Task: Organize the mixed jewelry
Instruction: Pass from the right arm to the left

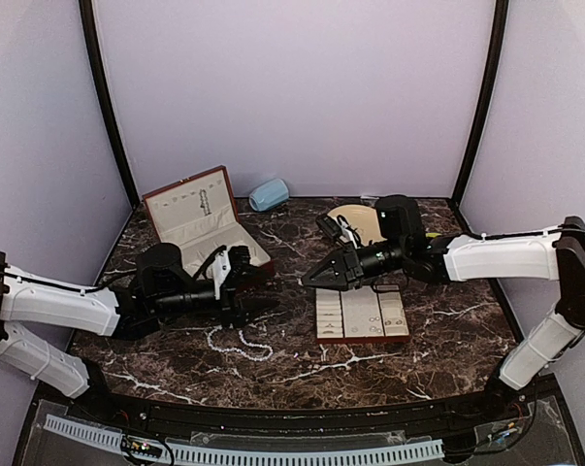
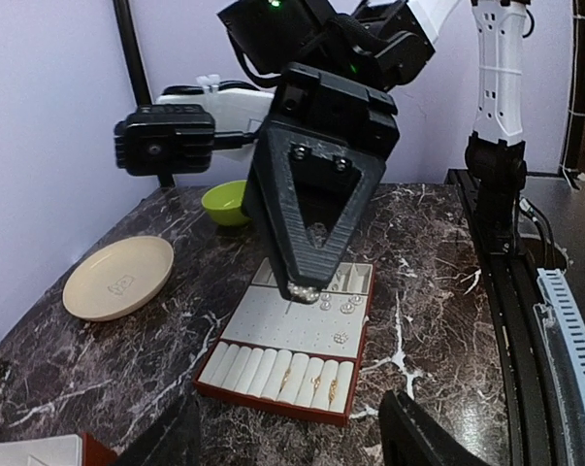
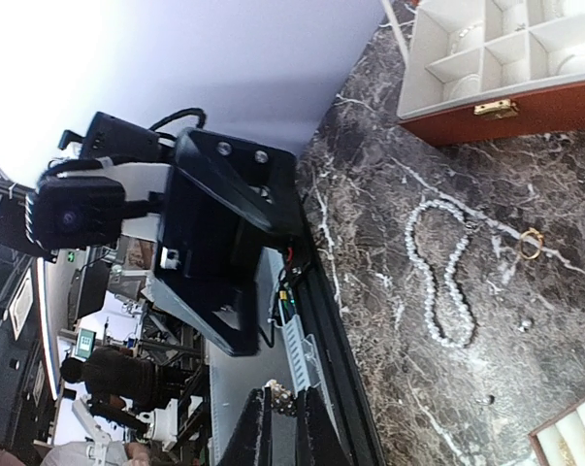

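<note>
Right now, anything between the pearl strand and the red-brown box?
Nothing: bare marble between the pearl strand and the red-brown box, in the right wrist view. A gold ring lies beside the strand, outside that gap.

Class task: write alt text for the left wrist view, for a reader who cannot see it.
The right gripper, jaws shut, points down in front of a cream slotted tray holding small jewelry on a dark marble table. A cream plate and a green bowl sit to the left behind it.

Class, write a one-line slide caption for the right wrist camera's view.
Pearl strand looped on the marble table beside a small ring, near the open jewelry box.
</note>
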`<state>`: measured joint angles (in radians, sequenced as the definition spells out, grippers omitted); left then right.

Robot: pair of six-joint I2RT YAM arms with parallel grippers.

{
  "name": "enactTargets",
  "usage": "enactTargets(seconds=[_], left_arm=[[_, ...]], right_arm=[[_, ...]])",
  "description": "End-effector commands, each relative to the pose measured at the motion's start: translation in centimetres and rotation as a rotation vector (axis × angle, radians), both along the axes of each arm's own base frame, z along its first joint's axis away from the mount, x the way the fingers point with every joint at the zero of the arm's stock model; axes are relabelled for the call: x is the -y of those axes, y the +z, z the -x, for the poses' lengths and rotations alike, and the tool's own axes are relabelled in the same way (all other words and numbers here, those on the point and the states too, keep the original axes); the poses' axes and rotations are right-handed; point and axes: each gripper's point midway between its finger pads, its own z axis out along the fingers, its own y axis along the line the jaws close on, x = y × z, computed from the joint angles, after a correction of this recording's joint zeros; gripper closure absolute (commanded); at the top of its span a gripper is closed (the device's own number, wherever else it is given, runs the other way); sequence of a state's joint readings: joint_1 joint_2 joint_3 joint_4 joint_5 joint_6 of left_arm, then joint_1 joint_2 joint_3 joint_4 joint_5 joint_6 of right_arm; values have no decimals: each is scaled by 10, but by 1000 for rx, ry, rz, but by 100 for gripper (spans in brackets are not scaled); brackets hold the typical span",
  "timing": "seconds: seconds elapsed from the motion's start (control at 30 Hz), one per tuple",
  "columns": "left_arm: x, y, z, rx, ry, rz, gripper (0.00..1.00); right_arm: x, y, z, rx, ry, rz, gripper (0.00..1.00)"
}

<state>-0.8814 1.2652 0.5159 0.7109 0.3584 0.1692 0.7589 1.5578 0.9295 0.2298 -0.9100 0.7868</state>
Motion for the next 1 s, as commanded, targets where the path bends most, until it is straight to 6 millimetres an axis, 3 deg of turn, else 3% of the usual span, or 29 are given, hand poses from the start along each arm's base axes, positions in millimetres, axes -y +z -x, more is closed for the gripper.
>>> enactTargets(seconds=[0.0,0.17,0.5,0.97], left_arm=[[24,30,3,222,-40,21,36],[37,35,6,273,-67,17,43],[54,25,9,311,-108,-52,66],[67,24,12,339,-124,-84,81]], right_arm=[[5,31,20,20,106,-105,100],[6,32,27,0,146,-116,100],[4,33,28,-28,167,-135,100],[4,24,26,-39,156,-114,100]])
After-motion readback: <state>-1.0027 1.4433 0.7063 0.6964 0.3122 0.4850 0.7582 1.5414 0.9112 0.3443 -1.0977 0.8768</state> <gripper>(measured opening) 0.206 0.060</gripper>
